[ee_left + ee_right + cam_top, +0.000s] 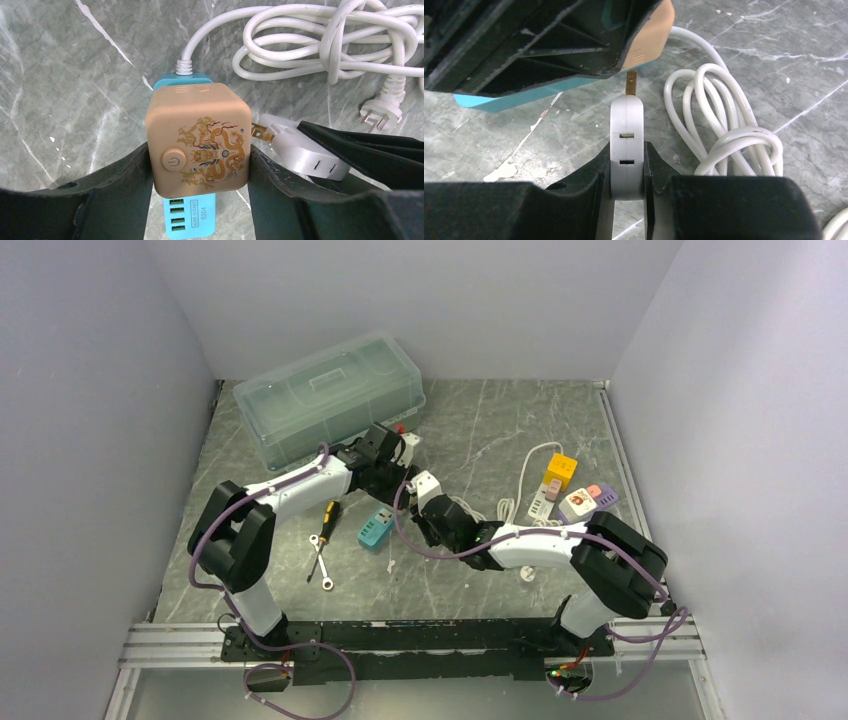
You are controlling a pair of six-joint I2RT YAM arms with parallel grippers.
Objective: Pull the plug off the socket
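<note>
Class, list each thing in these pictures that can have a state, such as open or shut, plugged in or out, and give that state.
Left hand, shut on the cube socket.
Right hand, shut on the white plug.
White plug, mostly out of the cube socket, prongs bare; tips too close to tell.
White cord, coiled, its end plug lying unplugged.
Plastic box, lid on.

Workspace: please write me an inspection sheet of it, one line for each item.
Surface: grey marble table.
Job's things: tan socket cube; white plug, prongs mostly exposed, cannot tell if free.
Clutter: clear box, screwdriver, wrench, blue strip, yellow adapter.
Grippers: left gripper shut on socket cube; right gripper shut on white plug.
Cables: coiled white cord.
Surroundings: plain grey walls.
</note>
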